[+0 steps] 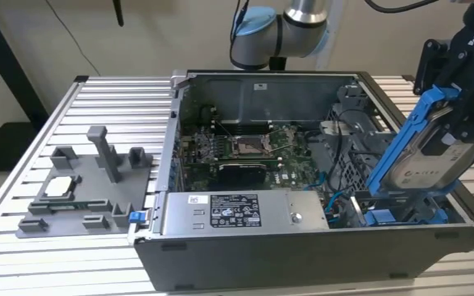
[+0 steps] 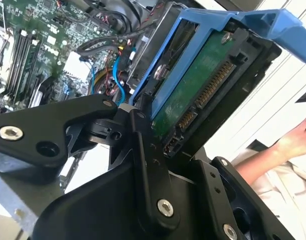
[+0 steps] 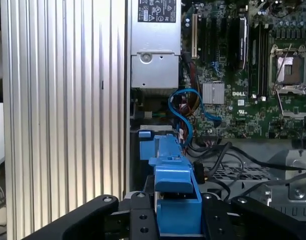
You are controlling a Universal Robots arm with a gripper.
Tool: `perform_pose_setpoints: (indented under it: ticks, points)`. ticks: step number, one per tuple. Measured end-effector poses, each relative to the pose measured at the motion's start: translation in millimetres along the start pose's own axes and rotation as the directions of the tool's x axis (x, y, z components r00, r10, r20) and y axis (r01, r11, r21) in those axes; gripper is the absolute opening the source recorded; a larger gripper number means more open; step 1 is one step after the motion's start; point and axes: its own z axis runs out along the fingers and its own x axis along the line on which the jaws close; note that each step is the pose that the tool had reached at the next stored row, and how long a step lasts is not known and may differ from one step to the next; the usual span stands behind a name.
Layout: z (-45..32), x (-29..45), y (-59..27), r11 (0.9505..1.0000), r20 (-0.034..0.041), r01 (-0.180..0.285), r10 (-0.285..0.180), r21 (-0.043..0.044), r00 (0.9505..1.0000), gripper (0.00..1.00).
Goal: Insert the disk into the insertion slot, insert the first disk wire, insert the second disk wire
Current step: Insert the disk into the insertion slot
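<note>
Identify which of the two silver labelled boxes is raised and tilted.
The disk, in its blue carrier frame, tilted up at the exterior view's right; the power-supply box with the black sticker lies flat in the case.

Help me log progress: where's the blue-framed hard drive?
Exterior view's right: the silver-grey hard drive in its blue plastic carrier tilts in the black pincer, lower end at the blue-tabbed drive bay.

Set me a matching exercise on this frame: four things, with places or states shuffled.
1 the disk
2 power-supply box
3 grey fixture plate
4 motherboard

A on the slatted table, exterior view's left of the case
B tilted, gripped by the end effector, lower end at the insertion slot
C along the case's wall nearest the exterior view
D on the case floor

Pairs: 1-B, 2-C, 3-A, 4-D
</note>
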Motion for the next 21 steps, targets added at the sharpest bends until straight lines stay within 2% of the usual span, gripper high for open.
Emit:
perform_pose_setpoints:
  ticks: [13, 21]
  points:
    - [22.1, 0.7, -0.9, 1.0, 0.0042, 0.0, 0.0, 0.0004, 1.0, 0.0]
    - [32.2, 0.7, -1.0, 1.0, 0.0058, 0.0, 0.0, 0.0003, 1.0, 0.0]
